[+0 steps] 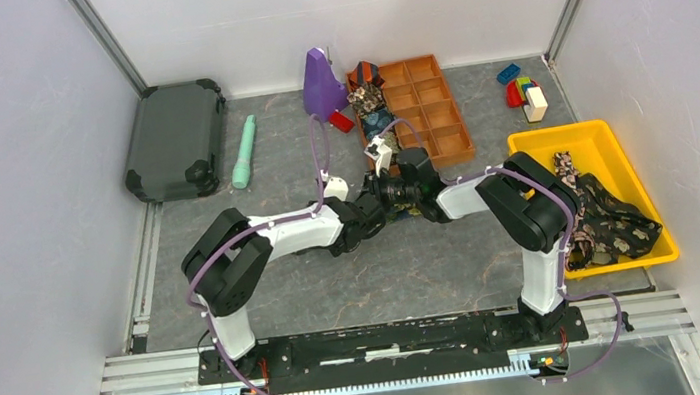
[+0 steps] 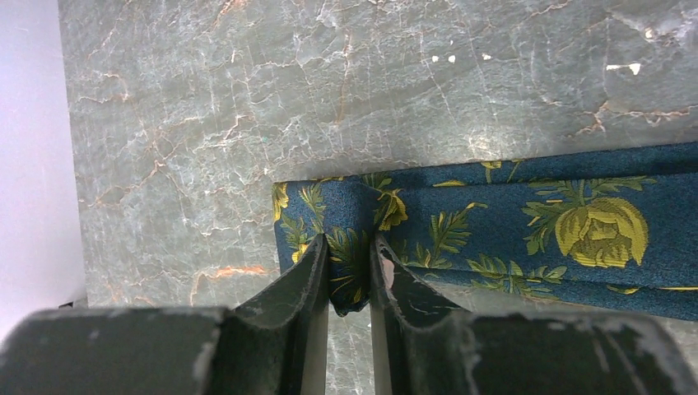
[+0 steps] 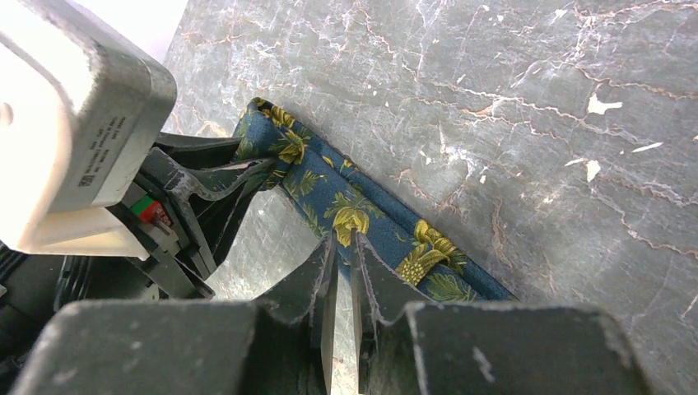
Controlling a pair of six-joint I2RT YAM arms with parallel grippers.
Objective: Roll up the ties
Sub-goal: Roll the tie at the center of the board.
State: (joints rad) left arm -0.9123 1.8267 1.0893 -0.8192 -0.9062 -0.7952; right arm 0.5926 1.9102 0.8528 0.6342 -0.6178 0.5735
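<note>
The left gripper [image 2: 350, 247] pinches a raised fold of a dark blue tie [image 2: 535, 239] printed with yellow-gold flowers and leaves, its two dark fingers [image 2: 304, 271] pressed close on either side of the cloth near the tie's end. From the gripper the tie runs flat away to the right. The grey-green marbled desk [image 2: 247, 99] lies ahead and to the left, with a pale wall [image 2: 33, 164] at the far left.

A robotics lab cell: white panel walls [image 1: 14, 198] in aluminium framing [image 1: 111, 45] enclose a marbled counter [image 1: 405, 271] with two arms [image 1: 270, 235] bolted at its edge
</note>
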